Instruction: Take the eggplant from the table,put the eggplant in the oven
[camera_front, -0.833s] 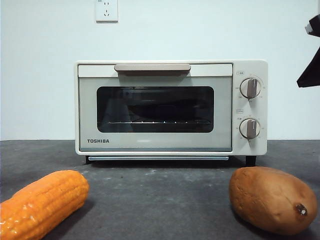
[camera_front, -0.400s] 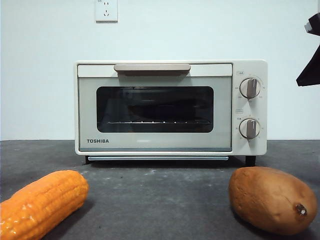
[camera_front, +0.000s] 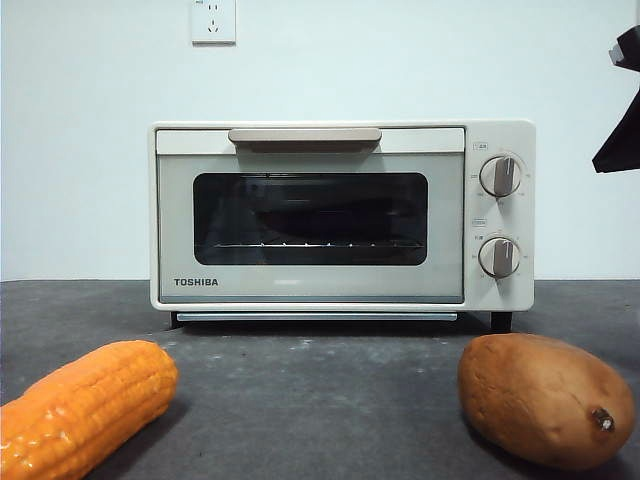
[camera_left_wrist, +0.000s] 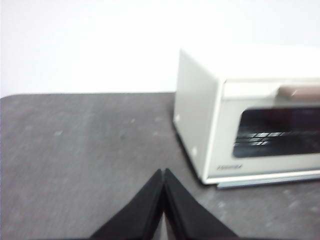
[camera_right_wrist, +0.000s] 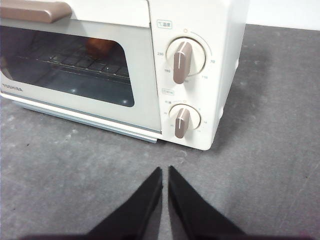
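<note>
The cream TOSHIBA oven (camera_front: 340, 215) stands at the back of the dark grey table (camera_front: 320, 390) with its door closed. No eggplant shows on the table; behind the dark glass I make out only a dim shape that I cannot identify. My left gripper (camera_left_wrist: 163, 172) is shut and empty, hovering over bare table off the oven's (camera_left_wrist: 250, 125) side wall. My right gripper (camera_right_wrist: 165, 170) is also shut and empty, above the table in front of the oven's (camera_right_wrist: 100, 60) two knobs. A black arm tip (camera_front: 620, 100) shows at the front view's top right corner.
An orange corn cob (camera_front: 85, 405) lies at the near left and a brown tuber (camera_front: 545, 398) at the near right. Bare table lies between them and in front of the oven door. A wall socket (camera_front: 213, 20) sits high on the white wall.
</note>
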